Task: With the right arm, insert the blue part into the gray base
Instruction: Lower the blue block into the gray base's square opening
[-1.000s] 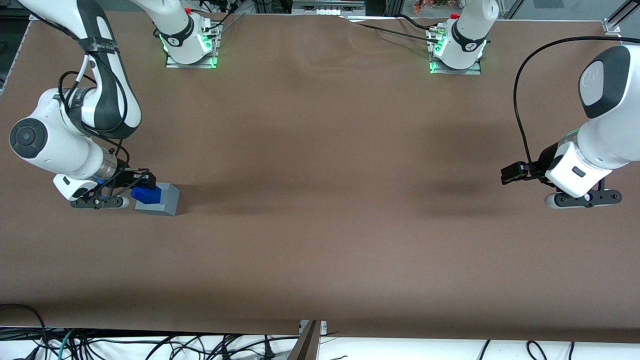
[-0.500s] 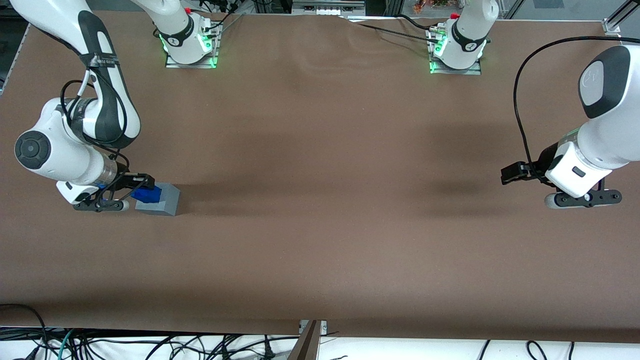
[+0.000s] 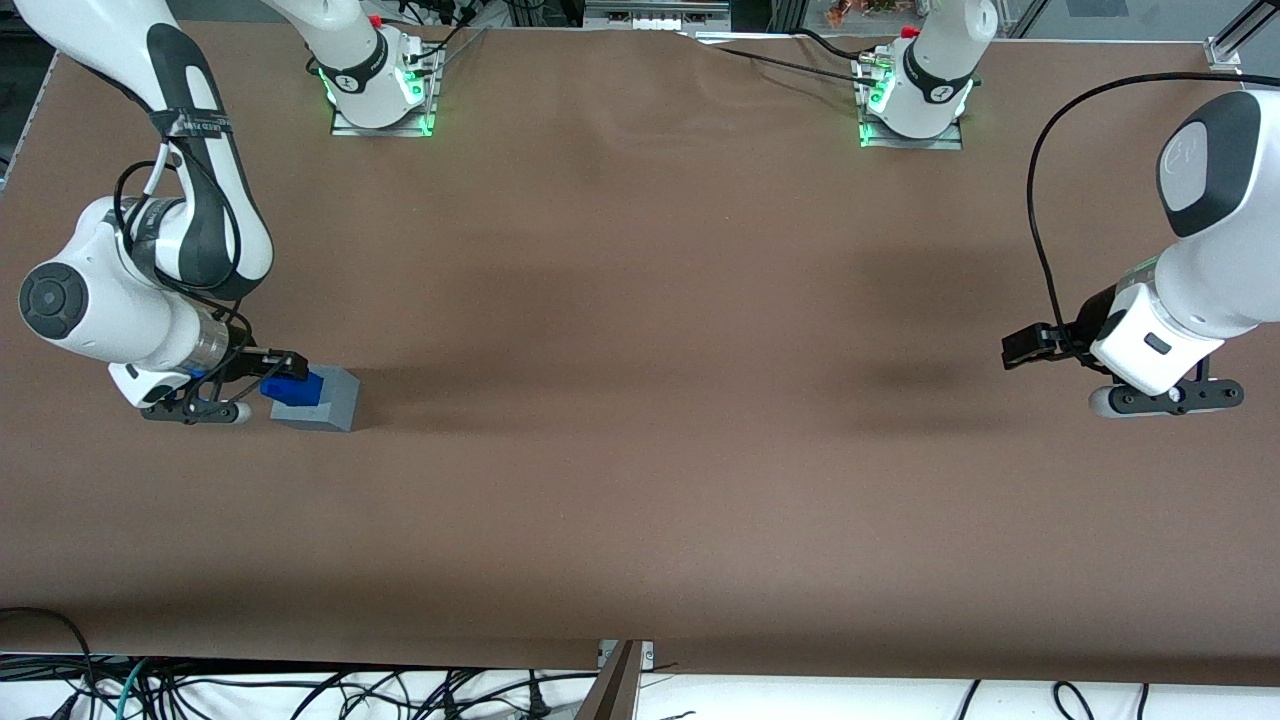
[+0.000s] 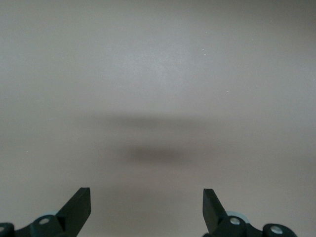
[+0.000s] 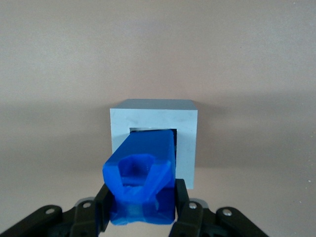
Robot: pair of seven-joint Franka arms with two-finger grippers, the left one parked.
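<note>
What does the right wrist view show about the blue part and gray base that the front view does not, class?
Only the right wrist view shows the square recess in the gray base, with the blue part's end pointing into it. Only the front view shows the right arm and the brown table. Both show the gripper shut on the blue part at the gray base.

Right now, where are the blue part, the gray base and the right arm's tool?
blue part [image 5: 143, 173]: right wrist view, on its upper face.
gray base [image 5: 187, 143]: right wrist view, on its pale rim beside the recess.
tool [image 5: 143, 210]: right wrist view, midway between its fingertips, shut on the blue part.
</note>
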